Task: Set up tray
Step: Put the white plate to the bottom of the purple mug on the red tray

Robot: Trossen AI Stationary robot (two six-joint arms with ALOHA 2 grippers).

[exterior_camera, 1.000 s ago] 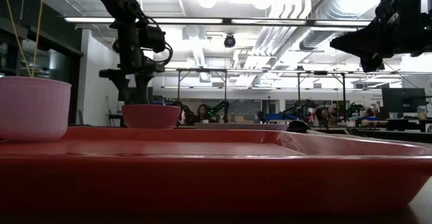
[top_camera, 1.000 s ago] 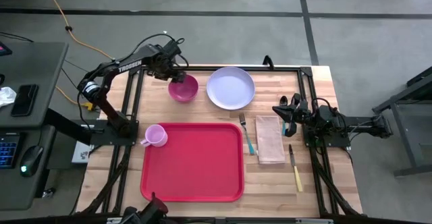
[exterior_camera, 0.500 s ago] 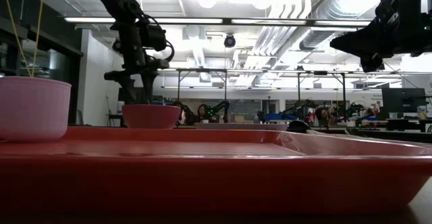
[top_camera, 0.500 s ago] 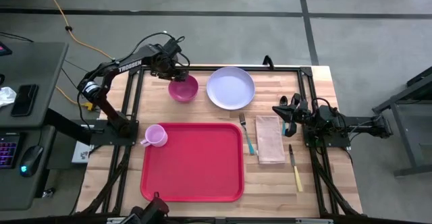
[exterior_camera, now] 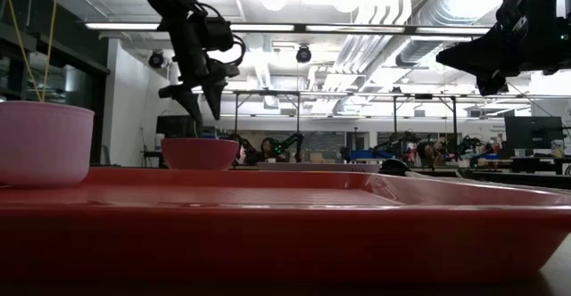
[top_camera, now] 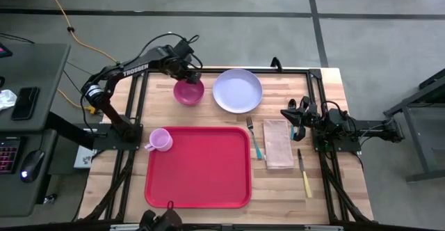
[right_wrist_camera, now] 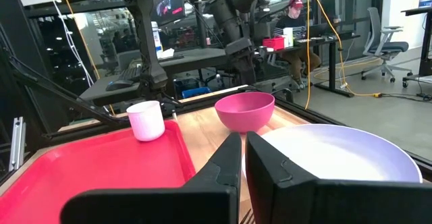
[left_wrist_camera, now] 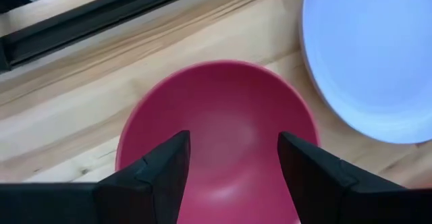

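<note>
My left gripper [top_camera: 188, 76] hovers open over the magenta bowl [top_camera: 188, 92], which stands on its base on the wood at the far side. In the left wrist view the fingers [left_wrist_camera: 162, 173] stand above the bowl [left_wrist_camera: 223, 129] without touching it; the low view shows the gripper [exterior_camera: 203, 113] clear above the bowl [exterior_camera: 200, 153]. The red tray [top_camera: 201, 175] lies flat at the near middle. A pink cup [top_camera: 160, 140] stands on its far left corner. My right gripper [top_camera: 293, 116] waits shut above the table's right side.
A lavender plate [top_camera: 237, 90] lies right of the bowl. Right of the tray lie a teal-handled fork [top_camera: 253, 138], a tan napkin [top_camera: 278, 144] and a yellow-handled knife [top_camera: 304, 174]. Black frame rails run along the table's edges.
My left gripper has risen from the bowl's rim, shifted a little toward the table's right and tipped. The bowl has stayed in place.
</note>
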